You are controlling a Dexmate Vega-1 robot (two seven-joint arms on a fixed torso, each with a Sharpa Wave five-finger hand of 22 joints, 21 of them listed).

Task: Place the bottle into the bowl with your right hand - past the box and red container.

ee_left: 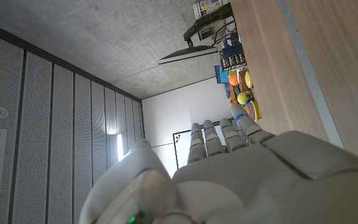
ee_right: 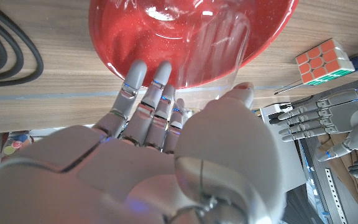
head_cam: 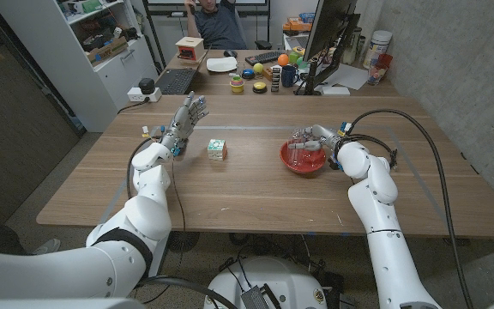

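While the right hand (head_cam: 319, 137) hangs over the red bowl (head_cam: 304, 160), its fingers (ee_right: 143, 93) and thumb open around a clear plastic bottle (ee_right: 216, 53) that lies tilted inside the bowl, its body against the glittery red inner wall. In the right wrist view the fingertips reach just past the bowl's near rim, and the bottle is between them and the thumb, as the hand lets go of the bottle. A black cable (head_cam: 418, 129) loops over the table just beyond the right wrist.

Across from that hand, toward the left one, a scrambled puzzle cube (head_cam: 217, 148) sits alone on the wooden table (head_cam: 256, 202), well apart from the bowl; it also shows in the right wrist view (ee_right: 322, 60). The left hand (head_cam: 186, 118) is raised above the table beside the cube, fingers apart and reaching up, holding nothing. At its wrist are a few small cable connectors, part of the robot.

Farther off, at a second desk past both hands, stand a laptop (head_cam: 177, 81), a dark mug (head_cam: 289, 75), small coloured toys (head_cam: 258, 69), a white plate (head_cam: 222, 64) and a monitor (head_cam: 327, 39). A person (head_cam: 217, 21) sits behind that desk.
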